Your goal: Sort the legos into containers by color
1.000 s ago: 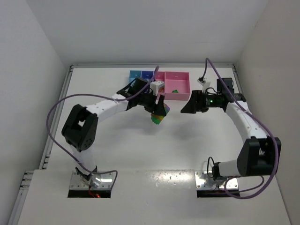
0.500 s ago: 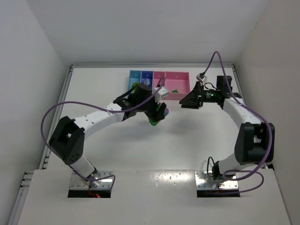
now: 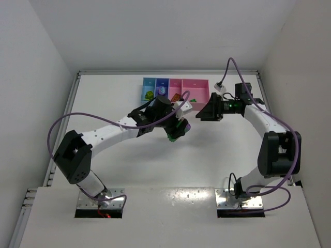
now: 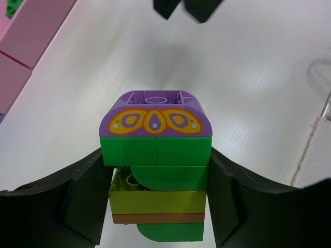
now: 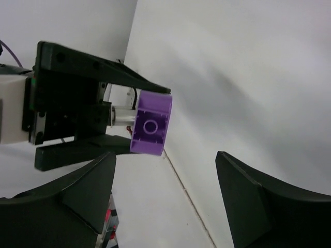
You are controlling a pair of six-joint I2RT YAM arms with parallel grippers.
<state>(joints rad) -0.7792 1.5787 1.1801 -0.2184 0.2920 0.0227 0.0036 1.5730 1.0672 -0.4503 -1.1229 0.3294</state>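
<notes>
While clamped in the left end effector [image 4: 155, 157], striped lego clump [image 4: 155, 124] opposite the wide-open right end effector [image 3: 205, 109].

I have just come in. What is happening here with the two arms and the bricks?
The left gripper is shut on a stacked lego clump: purple on top, then green, yellow-green and a thin brown layer. It holds the clump in front of the row of containers, turned toward the other arm. The right gripper is open and faces the clump, not touching it. A few small bricks already lie in the bins, so the sorting is partly done.
</notes>
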